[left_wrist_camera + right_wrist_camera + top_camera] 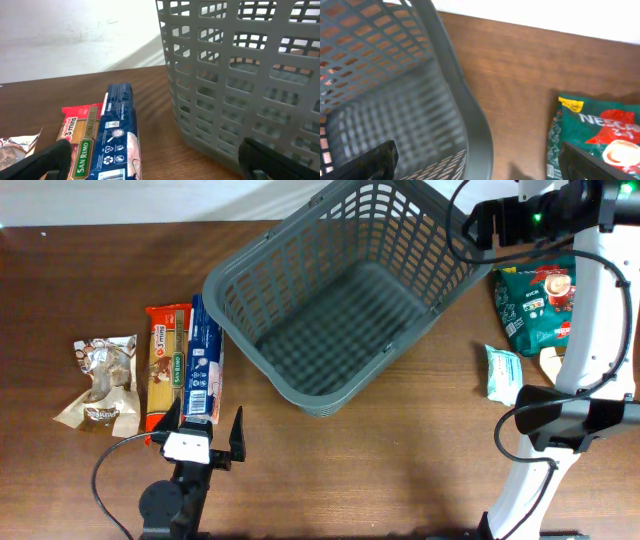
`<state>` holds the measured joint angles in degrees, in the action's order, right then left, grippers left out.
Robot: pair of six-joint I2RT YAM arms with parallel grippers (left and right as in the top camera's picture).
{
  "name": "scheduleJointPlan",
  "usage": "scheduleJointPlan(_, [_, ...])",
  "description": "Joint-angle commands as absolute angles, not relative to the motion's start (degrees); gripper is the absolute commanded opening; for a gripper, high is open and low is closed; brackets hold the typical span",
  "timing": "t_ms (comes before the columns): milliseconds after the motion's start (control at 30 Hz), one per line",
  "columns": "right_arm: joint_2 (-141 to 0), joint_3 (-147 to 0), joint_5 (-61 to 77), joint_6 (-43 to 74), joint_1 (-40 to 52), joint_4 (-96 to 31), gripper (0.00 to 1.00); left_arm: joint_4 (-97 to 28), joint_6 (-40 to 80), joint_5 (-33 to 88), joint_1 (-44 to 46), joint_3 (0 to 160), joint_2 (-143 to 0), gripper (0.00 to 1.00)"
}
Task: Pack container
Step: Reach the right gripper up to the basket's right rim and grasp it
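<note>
Your container (400, 232) sits mouth-up, long axis running near-left to far-right; left gripper (203, 427) and right gripper (479, 162) have jaws apart.

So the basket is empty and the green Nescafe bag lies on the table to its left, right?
No: the green Nescafe bag lies on the table to the right of the basket, as the overhead view shows. The basket is indeed empty.

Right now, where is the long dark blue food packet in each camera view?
Overhead: the long dark blue packet lies left of centre, beside the red-and-green pasta packet.
Left wrist: bottom, left of centre.
Right wrist: not in it.
Shared landmark: the dark grey lattice plastic basket, to the packet's right.
</note>
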<state>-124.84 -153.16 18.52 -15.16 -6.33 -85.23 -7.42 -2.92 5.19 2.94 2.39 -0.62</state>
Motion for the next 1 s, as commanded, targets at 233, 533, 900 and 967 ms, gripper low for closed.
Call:
scheduleJointPlan(233, [-127.8, -154.7, 13.3, -19.8, -2.3, -84.7, 0.99, -7.3, -2.6, 5.8, 2.9, 2.1, -0.3, 0.99])
scheduleJointPlan(533, [-130.6, -154.5, 7.2, -19.6, -0.7, -83.4, 0.96, -7.3, -2.6, 5.8, 2.9, 2.1, -0.3, 0.99])
scheduleJointPlan(900, [-131.9, -153.6, 6.8, -18.1, -0.7, -81.8, 0.65, -7.3, -2.6, 5.8, 2.9, 2.1, -0.3, 0.99])
scheduleJointPlan(967, [-131.9, -153.6, 6.8, -17.5, -0.7, -81.8, 0.62, -7.3, -2.6, 5.8, 2.9, 2.1, -0.3, 0.99])
